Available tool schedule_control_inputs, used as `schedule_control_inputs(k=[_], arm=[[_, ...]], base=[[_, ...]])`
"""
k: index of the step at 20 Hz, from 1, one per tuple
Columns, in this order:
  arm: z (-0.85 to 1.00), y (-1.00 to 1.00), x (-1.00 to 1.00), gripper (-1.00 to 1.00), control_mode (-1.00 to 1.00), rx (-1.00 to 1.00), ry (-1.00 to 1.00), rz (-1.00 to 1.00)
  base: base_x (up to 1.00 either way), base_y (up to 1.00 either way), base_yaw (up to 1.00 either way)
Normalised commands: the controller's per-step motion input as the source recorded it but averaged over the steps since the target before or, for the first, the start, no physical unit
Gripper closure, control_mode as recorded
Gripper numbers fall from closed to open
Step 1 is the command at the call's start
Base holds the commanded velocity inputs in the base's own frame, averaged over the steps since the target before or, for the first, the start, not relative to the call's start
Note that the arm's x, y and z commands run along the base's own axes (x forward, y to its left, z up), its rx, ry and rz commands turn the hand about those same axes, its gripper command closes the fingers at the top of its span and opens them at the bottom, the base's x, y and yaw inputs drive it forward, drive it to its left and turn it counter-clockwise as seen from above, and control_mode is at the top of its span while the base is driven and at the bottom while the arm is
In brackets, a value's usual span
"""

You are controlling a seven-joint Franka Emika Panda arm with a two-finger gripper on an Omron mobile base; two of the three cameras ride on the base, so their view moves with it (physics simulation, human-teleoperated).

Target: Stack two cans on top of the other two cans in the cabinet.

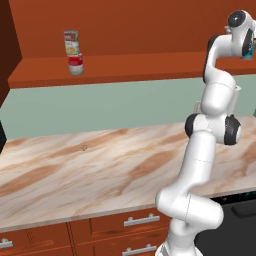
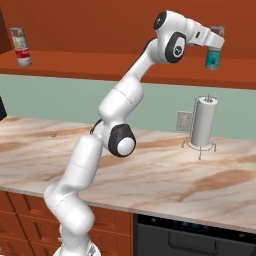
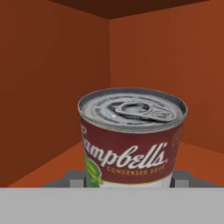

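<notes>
On the cabinet (image 1: 130, 65) shelf at the left, one yellow-and-green can (image 1: 72, 42) stands stacked on the red-and-white can (image 1: 76, 65); the same pair shows as can (image 2: 18, 36) over can (image 2: 22, 56). Far to the right, my gripper (image 2: 215, 41) is shut on the second can (image 2: 218, 31), directly above the teal can (image 2: 213, 59). I cannot tell whether the two touch. The held can (image 3: 131, 140) sits between my fingers, gripper (image 3: 129, 181) around its lower part, with the cabinet's back corner behind it. My gripper (image 1: 248, 49) is at the frame's right edge.
A marble counter (image 1: 75, 170) runs below the shelf, with drawers (image 1: 140, 220) under it. A white paper-towel holder (image 2: 202, 122) stands on the counter beneath my hand, next to a wall outlet (image 2: 183, 121). A dark oven front (image 2: 200, 235) lies at the lower right.
</notes>
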Motion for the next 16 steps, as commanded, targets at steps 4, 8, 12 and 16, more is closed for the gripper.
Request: schedule_control_inputs(k=[4,8,12,16], arm=[[0.16,0.06,0.04,1.0,-1.0,0.02,0.0,0.0],[0.05,0.03,0.03,1.0,-1.0,0.03,0.0,0.0],[0.0,0.0,0.03,1.0,-1.0,0.05,0.08,0.0],[-0.02,0.0,0.09,1.0,-1.0,0.06,0.09,0.0]], base=[[0.0,0.0,0.0],[0.0,0.0,0.0],[0.0,0.0,0.0],[0.0,0.0,0.0]])
